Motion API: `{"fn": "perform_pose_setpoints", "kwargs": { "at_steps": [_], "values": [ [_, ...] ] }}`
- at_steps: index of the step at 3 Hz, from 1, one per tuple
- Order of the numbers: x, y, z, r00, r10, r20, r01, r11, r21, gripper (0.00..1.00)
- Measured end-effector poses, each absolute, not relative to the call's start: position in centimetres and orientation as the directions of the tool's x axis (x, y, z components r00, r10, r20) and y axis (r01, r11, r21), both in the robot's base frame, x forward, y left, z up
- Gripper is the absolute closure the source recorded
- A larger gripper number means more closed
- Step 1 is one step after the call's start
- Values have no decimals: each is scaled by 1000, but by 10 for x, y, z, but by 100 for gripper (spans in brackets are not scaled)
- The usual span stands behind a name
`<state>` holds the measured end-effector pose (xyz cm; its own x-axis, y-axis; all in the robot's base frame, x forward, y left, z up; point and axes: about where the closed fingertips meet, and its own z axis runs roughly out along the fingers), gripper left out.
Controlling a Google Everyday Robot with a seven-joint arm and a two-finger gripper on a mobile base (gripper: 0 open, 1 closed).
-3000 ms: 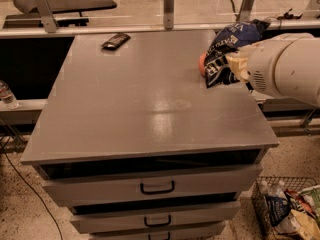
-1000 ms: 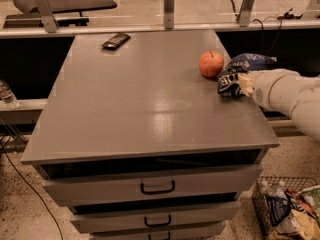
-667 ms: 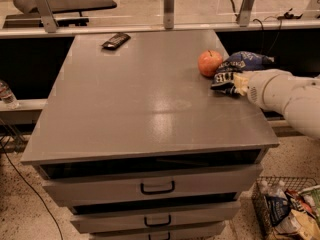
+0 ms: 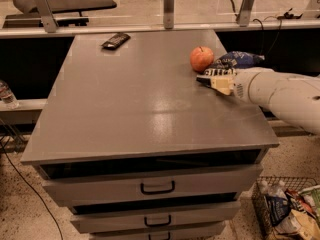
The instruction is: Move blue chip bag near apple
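The red-orange apple [image 4: 201, 58] stands on the grey tabletop [image 4: 140, 94] at the far right. The dark blue chip bag [image 4: 239, 59] lies just right of the apple, almost touching it, partly behind my arm. My gripper [image 4: 209, 77] is on the end of the white arm coming in from the right. It hovers low over the table just in front of the apple and the bag. It holds nothing.
A small flat black object [image 4: 115, 40] lies at the table's far left-centre. Drawers sit below the tabletop. A wire basket [image 4: 287, 209] of wrappers and bottles stands on the floor at lower right. A rail with posts runs behind the table.
Three seconds ago the gripper held the bag above the table's right side. The bag now lies beside the apple, and the gripper has opened but is still right at it.
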<state>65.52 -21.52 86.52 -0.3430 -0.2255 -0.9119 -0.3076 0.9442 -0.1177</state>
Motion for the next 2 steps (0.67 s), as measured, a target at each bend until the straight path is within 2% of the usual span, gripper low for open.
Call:
{"fn": "perform_pose_setpoints", "kwargs": {
  "at_steps": [1,2],
  "values": [
    [657,-212,874,-339,-242,-909,-323,937,-129,0],
    [653,-213,906,-300,-286,-910,-335,925,-180,0]
  ]
}}
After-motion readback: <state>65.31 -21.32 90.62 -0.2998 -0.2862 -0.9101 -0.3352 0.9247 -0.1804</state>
